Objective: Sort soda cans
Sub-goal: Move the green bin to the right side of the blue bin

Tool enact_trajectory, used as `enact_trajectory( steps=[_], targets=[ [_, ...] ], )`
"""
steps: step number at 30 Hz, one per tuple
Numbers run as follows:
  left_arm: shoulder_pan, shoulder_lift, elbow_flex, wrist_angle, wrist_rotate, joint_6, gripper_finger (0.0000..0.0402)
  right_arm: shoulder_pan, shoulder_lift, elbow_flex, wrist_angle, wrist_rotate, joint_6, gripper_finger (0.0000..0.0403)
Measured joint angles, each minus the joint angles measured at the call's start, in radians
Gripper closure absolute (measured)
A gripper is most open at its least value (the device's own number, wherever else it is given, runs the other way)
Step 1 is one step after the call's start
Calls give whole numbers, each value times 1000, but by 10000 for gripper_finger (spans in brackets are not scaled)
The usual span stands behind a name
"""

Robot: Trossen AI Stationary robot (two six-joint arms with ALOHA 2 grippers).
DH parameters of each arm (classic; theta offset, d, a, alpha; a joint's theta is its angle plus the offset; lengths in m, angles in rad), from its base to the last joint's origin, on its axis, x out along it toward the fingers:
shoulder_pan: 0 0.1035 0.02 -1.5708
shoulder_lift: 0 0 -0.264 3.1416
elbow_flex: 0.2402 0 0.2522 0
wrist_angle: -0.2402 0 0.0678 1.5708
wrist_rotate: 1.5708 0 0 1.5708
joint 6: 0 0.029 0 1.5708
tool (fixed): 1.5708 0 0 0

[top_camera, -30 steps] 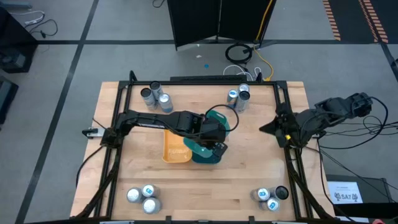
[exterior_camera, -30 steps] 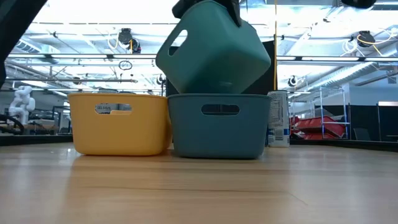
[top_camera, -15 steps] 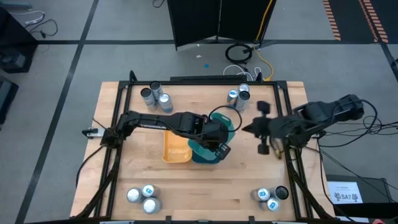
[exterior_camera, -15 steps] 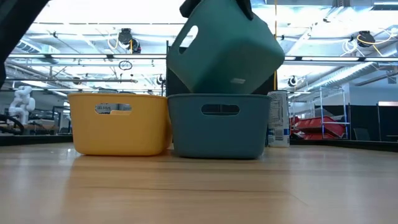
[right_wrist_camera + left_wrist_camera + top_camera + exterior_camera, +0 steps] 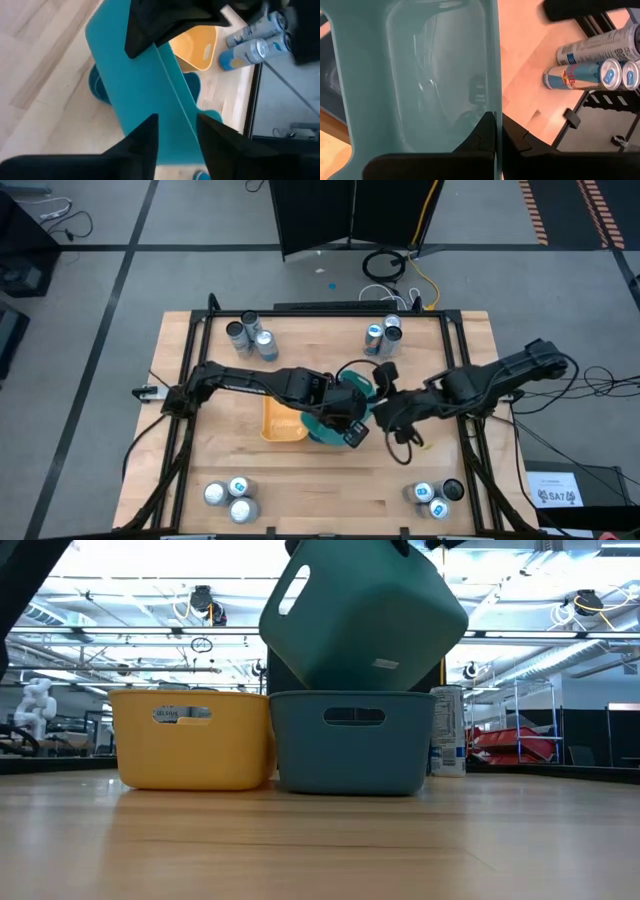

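My left gripper is shut on an upper teal tray, held tilted above a second teal tray that stands on the table beside a yellow tray. In the high view it sits at the table's middle. My right gripper is open, with its fingers on either side of the lifted tray's rim, just right of it in the high view. Soda cans stand in four corner groups: far left, far right, near left and near right. My left gripper pinches the upper teal tray's side wall at its rim, one finger inside the tray and one outside. The tray is lifted clear of the lower teal tray and hangs tilted, one corner lowest.
The far-right cans show in the left wrist view and one stands behind the lower tray. Black frame rails run along the table's left and right edges. Bare wood lies toward the near edge between the two near can groups.
My right arm has swung from the table's right edge toward the middle, reaching the lifted teal tray. My left gripper has kept its hold, and the upper tray has turned a little and shifted slightly up and toward the right.
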Motion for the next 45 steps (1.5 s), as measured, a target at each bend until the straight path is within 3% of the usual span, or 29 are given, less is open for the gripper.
enact_trajectory(
  steps=[5, 9, 16, 21, 31, 38, 45],
  targets=[
    [-15, 0, 0, 0, 0, 0, 396, -2, 64, 0, 30, 1, -45, 246],
    [-23, -1, -1, -35, 0, 0, 396, -1, 79, -2, 51, -4, -46, 243],
    [-26, -6, -2, -36, 2, 55, 390, -2, 76, 0, 27, -49, -15, 325],
    [-41, -36, -2, -37, -67, 90, 389, -4, 76, 1, -21, -62, 35, 377],
    [-47, -91, -2, -15, -157, 92, 391, -5, 55, 3, -24, -73, 84, 400],
    [-46, -94, -2, 45, -163, 151, 351, -3, -3, 0, -44, -75, 100, 402],
    [-44, -99, 0, 133, -166, 213, 303, -3, -13, -3, -173, -31, 180, 403]
  ],
)
